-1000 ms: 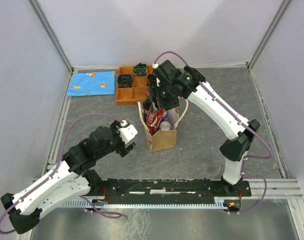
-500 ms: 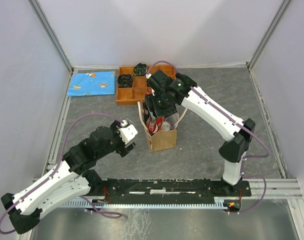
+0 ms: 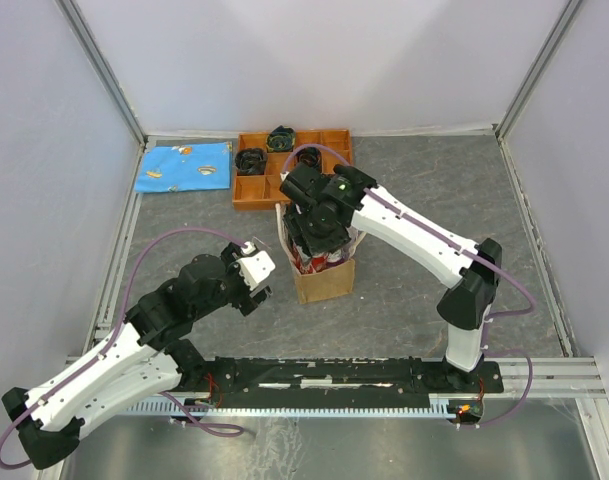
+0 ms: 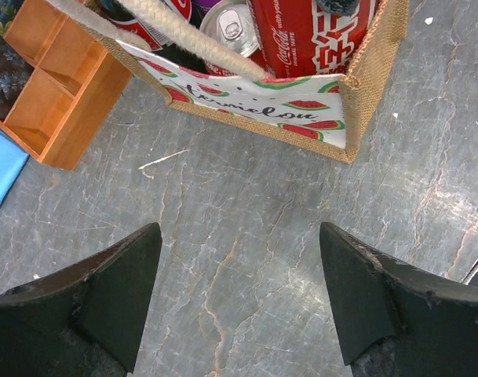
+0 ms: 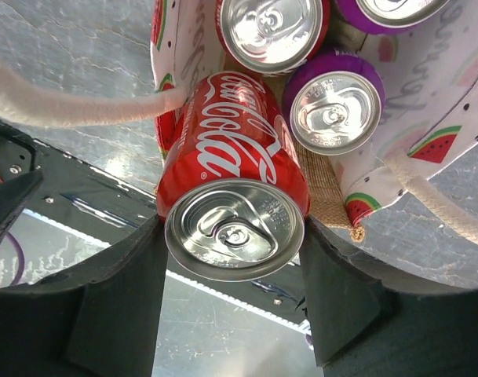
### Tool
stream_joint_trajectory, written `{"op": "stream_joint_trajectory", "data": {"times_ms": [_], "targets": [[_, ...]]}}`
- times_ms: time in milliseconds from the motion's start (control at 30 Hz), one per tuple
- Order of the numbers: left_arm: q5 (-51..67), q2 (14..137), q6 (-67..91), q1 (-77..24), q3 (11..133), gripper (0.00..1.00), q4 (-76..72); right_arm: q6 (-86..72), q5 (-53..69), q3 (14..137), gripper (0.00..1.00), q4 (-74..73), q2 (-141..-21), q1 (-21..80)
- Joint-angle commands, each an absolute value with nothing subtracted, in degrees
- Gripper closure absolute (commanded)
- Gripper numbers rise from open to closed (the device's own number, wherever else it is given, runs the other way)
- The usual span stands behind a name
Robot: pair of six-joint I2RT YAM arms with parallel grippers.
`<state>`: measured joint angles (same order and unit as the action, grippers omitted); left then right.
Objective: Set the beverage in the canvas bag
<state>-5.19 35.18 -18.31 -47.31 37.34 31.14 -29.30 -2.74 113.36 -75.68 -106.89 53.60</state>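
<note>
Right gripper (image 5: pixel 235 263) clamped across the red cola can (image 5: pixel 231 153), which hangs beneath it partly inside the canvas bag (image 3: pixel 326 281) among other cans (image 5: pixel 335 112); smooth, thin-walled, probably weighty, it is best gripped mid-body; left gripper (image 4: pixel 239 290) gapes empty.

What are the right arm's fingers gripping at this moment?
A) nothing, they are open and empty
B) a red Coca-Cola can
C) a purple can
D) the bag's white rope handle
B: in the right wrist view the red Coca-Cola can is pinched between the right fingers at the mouth of the canvas bag, while a purple can stands untouched inside.
</note>
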Motion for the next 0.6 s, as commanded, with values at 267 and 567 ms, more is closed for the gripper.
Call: {"op": "stream_joint_trajectory", "data": {"times_ms": [267,567], "targets": [[-3.63,34.59,-15.52,-46.26,37.88,0.13,28.53,-28.9,-3.88,114.01,1.0,-72.94,-110.22,54.5],[-3.35,33.96,-15.37,-45.65,37.27,0.13,28.79,-28.16,-4.91,109.98,1.0,-69.54,-111.49,54.54]]}}
